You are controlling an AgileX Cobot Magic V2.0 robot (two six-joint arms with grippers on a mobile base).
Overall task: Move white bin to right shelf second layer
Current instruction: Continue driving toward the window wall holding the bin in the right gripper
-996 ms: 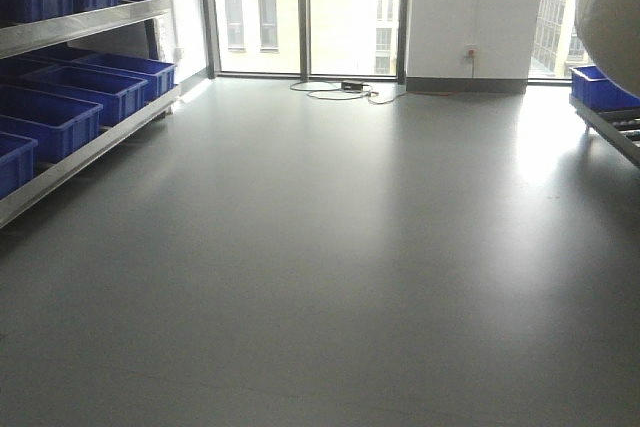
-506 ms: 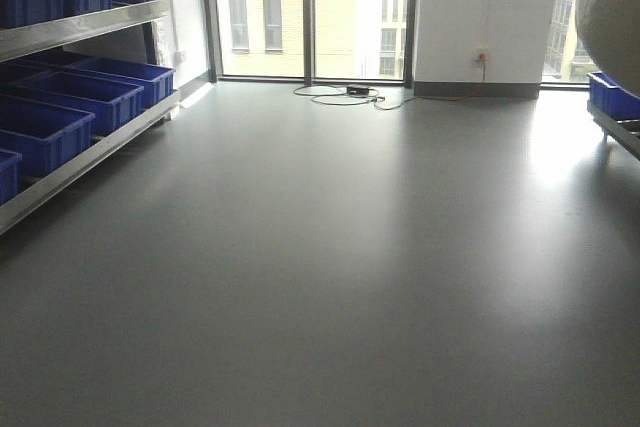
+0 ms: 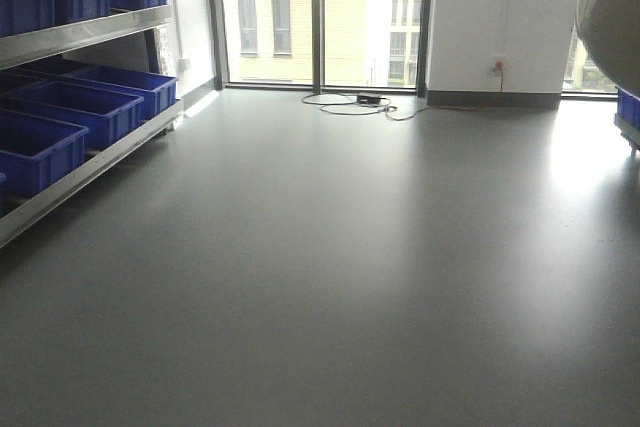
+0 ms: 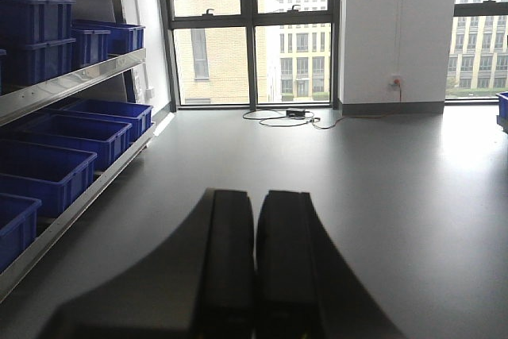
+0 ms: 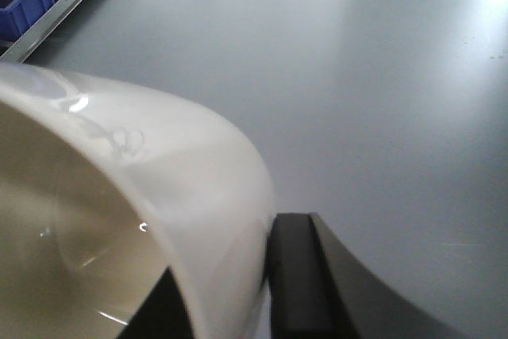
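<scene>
The white bin fills the lower left of the right wrist view, glossy and cream-white. My right gripper is shut on its wall, one finger inside and one finger outside. In the front view the bin hangs at the top right edge. My left gripper is shut on nothing, held over the grey floor. Of the right shelf only a sliver with a blue crate shows at the right edge. Its second layer cannot be made out.
A steel rack with several blue crates runs along the left side. A black cable and box lie on the floor by the windows. A white wall section stands at the back right.
The front view has swung left. The windows and wall have slid right, and the right shelf with its blue crate has almost left the frame. The bin stays in the right gripper.
</scene>
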